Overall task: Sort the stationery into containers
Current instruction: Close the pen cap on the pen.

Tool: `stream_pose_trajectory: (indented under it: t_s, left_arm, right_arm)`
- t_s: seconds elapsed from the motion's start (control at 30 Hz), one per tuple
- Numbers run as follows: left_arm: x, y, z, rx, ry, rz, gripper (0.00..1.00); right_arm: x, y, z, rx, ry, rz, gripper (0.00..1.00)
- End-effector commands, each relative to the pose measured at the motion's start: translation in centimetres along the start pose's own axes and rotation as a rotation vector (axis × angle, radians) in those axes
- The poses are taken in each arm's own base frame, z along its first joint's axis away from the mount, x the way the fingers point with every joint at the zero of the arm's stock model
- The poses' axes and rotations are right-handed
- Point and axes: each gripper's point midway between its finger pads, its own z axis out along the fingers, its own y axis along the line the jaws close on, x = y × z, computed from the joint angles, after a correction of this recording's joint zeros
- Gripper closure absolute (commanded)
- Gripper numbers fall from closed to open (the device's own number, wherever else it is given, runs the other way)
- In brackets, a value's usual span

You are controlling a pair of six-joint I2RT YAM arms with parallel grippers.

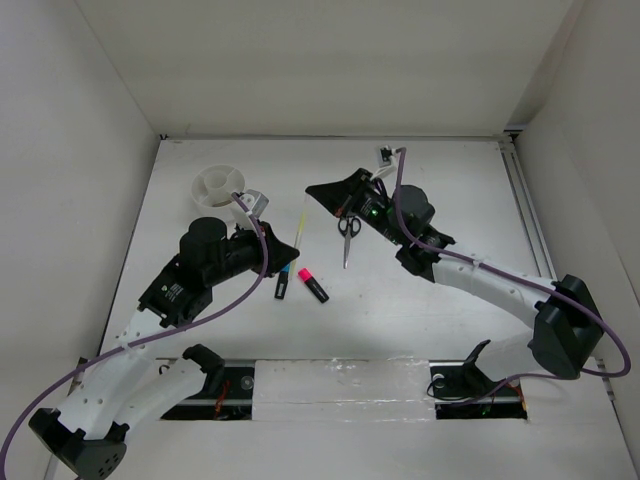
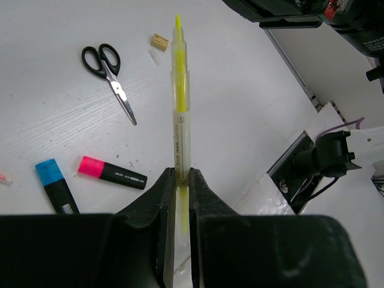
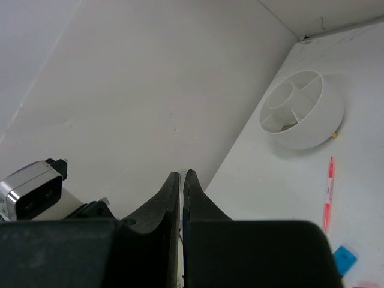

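Stationery is spread over the white surface [image 1: 460, 180], apart from one piece held in a tool. The yellow pen [image 2: 180, 108] is clamped between the fingers of the left tool [image 2: 182, 177], gripped low on its barrel with the tip pointing to the top of the left wrist frame. In the top view this pen [image 1: 302, 220] is seen as a thin line just left of centre, running up from the left tool [image 1: 293, 247] towards the right tool [image 1: 310, 188], whose tip is near its upper end.

The right tool [image 3: 181, 175] is clenched, its fingers pressed together with a small clear piece seen between them.

The scissors [image 1: 348, 235] lie closed at the centre of the top view, handles towards the top, beside the right arm. Below centre the blue-capped highlighter [image 1: 282, 282] and the pink-capped highlighter [image 1: 313, 285] lie close together, blue on the left, not touching. The tan block [image 2: 159, 41] is seen at the top of the left wrist frame, between the scissors [image 2: 108, 72] and the pen tip.

The white bowl [image 1: 220, 185] stands at the upper left of the top view. In the right wrist frame the bowl [image 3: 303, 111] is shown with a round middle cell and dividers; a darker patch in one cell may be only shadow. The pink pen [image 3: 327, 192] lies on the surface just below it
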Motion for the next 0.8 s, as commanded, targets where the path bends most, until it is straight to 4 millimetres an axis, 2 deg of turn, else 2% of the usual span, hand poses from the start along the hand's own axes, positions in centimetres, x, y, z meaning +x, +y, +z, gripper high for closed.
stream_pose_trajectory:
  t_s: [0.0, 0.23, 0.57, 0.77]
  left_arm:
    - [-1.4, -0.8, -0.1, 0.037, -0.049, 0.031, 1.00]
    - [-1.3, -0.7, 0.1, 0.033, -0.041, 0.028, 1.00]
    - [-1.3, -0.5, 0.1, 0.025, -0.045, 0.028, 1.00]
    - [-1.3, -0.5, 0.1, 0.025, -0.045, 0.028, 1.00]
  right_arm:
    - [-3.1, 4.6, -0.1, -0.122, -0.081, -0.014, 1.00]
    - [-2.9, 5.1, -0.1, -0.143, -0.070, -0.008, 1.00]
    - [-1.5, 4.5, -0.2, -0.146, -0.035, 0.004, 1.00]
    - [-0.7, 3.4, -0.2, -0.125, -0.018, 0.006, 1.00]
